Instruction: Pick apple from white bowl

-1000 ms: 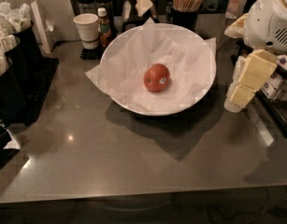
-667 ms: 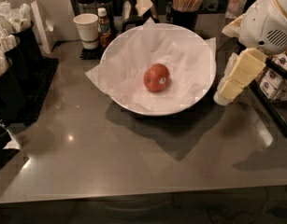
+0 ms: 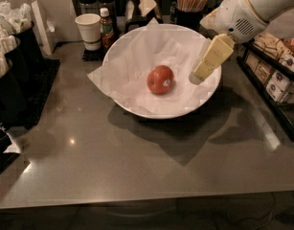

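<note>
The red-orange apple point(image 3: 160, 79) with a small white sticker lies in the middle of the large white bowl point(image 3: 137, 110), which is lined with crinkled white paper. The bowl stands on the grey counter. My gripper point(image 3: 198, 75) comes in from the upper right on a white arm. Its cream-coloured fingers point(image 3: 211, 57) hang over the bowl's right side, to the right of the apple and apart from it. It holds nothing.
A white paper cup point(image 3: 88, 30) and a small sauce bottle point(image 3: 106, 27) stand behind the bowl at the left. A holder of stir sticks point(image 3: 190, 4) is at the back. Black racks of packets stand at the left point(image 3: 12, 75) and right point(image 3: 276, 80).
The gripper has moved left, from beside the bowl's right rim to over the bowl's right side, closer to the apple. The apple and bowl have not moved.
</note>
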`<action>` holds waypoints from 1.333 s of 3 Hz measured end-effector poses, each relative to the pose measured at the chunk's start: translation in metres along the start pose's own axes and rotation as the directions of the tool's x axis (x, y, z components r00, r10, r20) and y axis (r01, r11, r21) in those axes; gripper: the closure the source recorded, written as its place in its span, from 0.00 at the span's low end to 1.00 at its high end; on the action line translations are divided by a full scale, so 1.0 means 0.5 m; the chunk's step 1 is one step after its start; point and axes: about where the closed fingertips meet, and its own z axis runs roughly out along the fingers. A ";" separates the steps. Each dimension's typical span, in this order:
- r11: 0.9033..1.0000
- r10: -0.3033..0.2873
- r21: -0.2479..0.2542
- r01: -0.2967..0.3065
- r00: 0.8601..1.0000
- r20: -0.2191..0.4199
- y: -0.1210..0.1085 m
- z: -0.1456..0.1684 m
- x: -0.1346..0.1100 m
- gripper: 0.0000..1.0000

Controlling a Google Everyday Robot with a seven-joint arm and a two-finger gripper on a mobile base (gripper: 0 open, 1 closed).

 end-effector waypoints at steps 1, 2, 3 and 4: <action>1.000 -0.003 -0.001 0.003 1.000 0.004 -0.004 0.003 -0.004 0.00; 1.000 -0.003 0.000 0.003 1.000 0.004 -0.004 0.003 -0.004 0.19; 0.999 0.008 0.042 -0.007 1.000 -0.006 0.001 -0.024 0.005 0.20; 0.999 0.023 0.027 -0.023 0.999 0.024 0.002 0.003 0.007 0.20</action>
